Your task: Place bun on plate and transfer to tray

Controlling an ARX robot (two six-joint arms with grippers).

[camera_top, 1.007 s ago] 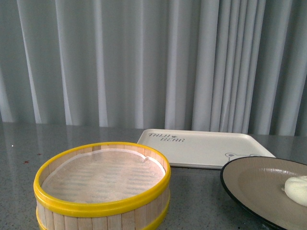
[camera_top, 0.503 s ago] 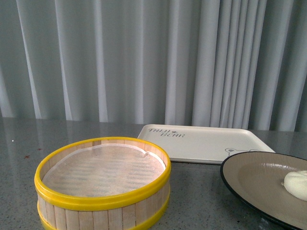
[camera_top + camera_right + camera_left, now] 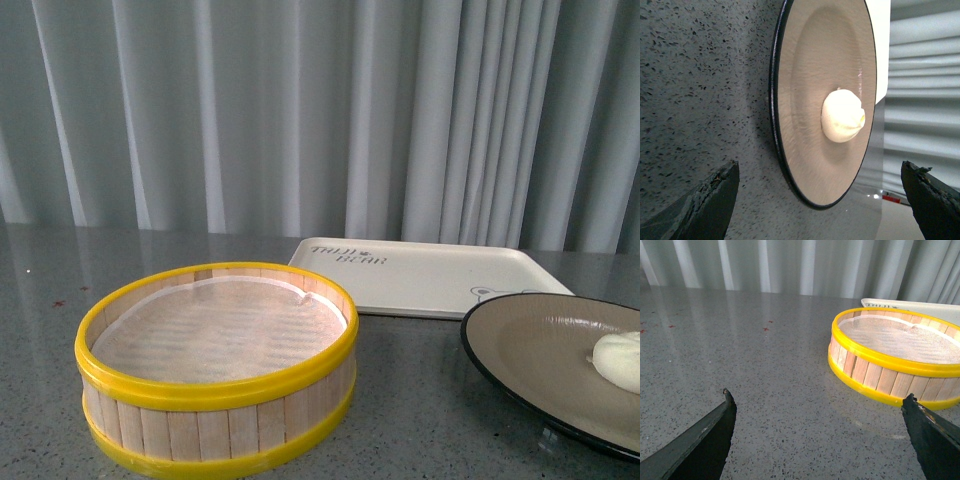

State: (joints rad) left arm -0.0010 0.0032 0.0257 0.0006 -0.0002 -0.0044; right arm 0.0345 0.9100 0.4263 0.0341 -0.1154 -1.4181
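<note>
Jaws of left gripper (image 3: 819, 395) spread wide over speckled grey table (image 3: 765, 365), nothing held. Steamer basket (image 3: 890, 370) lies ahead at its 1 o'clock, no bun on its liner. Jaws of right gripper (image 3: 820, 165) are equally wide and empty, facing the plate (image 3: 805, 75) without touching it. Bun (image 3: 842, 116) sits on the plate's beige inside, toward the middle.

Front view: basket nearest at 7 o'clock, plate at 4 o'clock, tray (image 3: 430, 285) just beyond the plate's far rim at 1 o'clock, nothing on it. Grey curtain (image 3: 300, 110) farthest.

Change over the last second: whole scene slides upward in the front view, and the basket's lower yellow band now shows. Spacing among basket, plate, tray and bun is unchanged, so I judge a camera shift, not object motion. Bun-on-plate step looks done. Plate-to-tray transfer remains, and the right arm is better placed.
</note>
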